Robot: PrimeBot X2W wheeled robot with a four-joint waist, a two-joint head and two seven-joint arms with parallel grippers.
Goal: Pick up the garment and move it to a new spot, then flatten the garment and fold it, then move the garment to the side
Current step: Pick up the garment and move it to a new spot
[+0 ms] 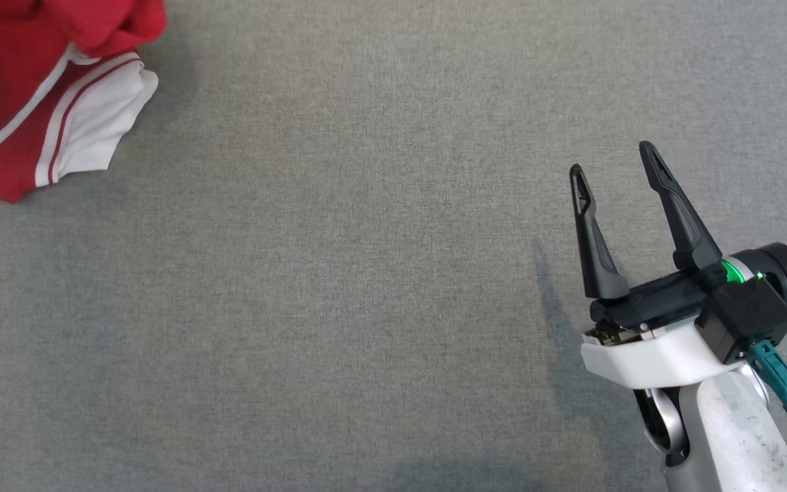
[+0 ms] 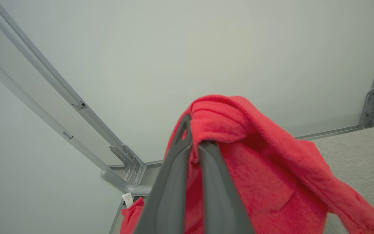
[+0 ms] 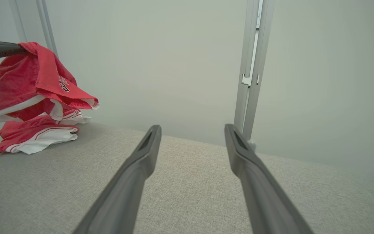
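While the left end effector (image 2: pixel 196 136) had its two dark fingers pinched together on a fold of the red garment (image 2: pixel 265 182), I saw the cloth bunched over their tips and falling away on both sides of them in the left wrist view. From the right wrist view, the upper part of the garment hung from that grip, and its lower folds, red with white trim and thin stripes, lay crumpled on the grey worktop (image 1: pixel 339 287). A patch of dark lettering (image 3: pixel 63 84) showed on one hanging fold, too small for me to read. In the head view the garment sat at the far left corner of the worktop. The right end effector (image 1: pixel 612 160) stood with its fingers spread wide and nothing between them, low on the right of the head view, over bare fabric and well apart from the garment. Beyond it, a grey metal upright (image 3: pixel 252 71) rose against a pale wall panel (image 3: pixel 161 58).
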